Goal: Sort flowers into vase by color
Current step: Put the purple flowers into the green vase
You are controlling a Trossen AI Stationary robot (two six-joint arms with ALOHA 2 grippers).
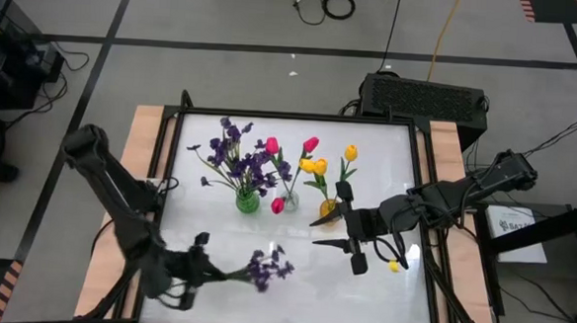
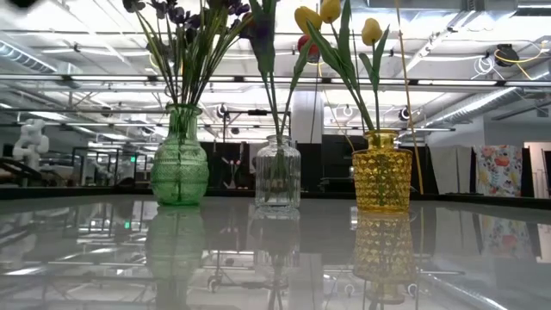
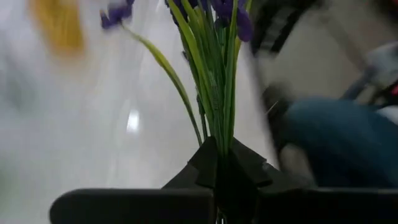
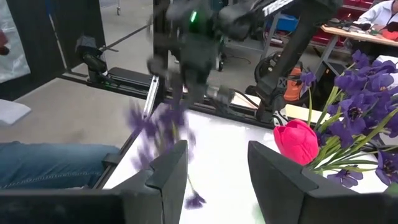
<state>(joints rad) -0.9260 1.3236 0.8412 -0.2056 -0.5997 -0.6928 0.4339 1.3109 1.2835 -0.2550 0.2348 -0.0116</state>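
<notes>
A: Listing from my left side across: item one, my left gripper [image 1: 196,267], low at the near left of the table [image 1: 389,137], fingers clenched on the stem bundle of a purple sprig [image 1: 268,267]. In my left wrist view the green stems rise straight out from between my closed fingertips, so I count it as grasped.

B: Which way does that sprig lie from you?

A: Its long axis runs out from my left gripper toward the table's right, blooms at the far end, stems in my jaws. Whether the blooms rest on the table or hang just above it I cannot tell.

B: And where does it belong?

A: Item two, the green vase [image 1: 248,201], beyond my sprig toward the table's far edge, already holding the purple flowers [image 1: 237,157]. My judgement: the coming move turns on swinging the stems from level to upright, cut ends down over that mouth. My left arm is the nearer one and already has the flower.

B: The rest of the row?

A: Item three, the clear vase [image 1: 288,202] with pink-red tulips [image 1: 310,144], just beside the green. Item four, the yellow vase [image 1: 329,209] with yellow tulips [image 1: 315,166].

B: Your other side?

A: Item five, my right gripper [image 1: 336,233], near the yellow vase, fingers parted, nothing between them in my right wrist view
</notes>
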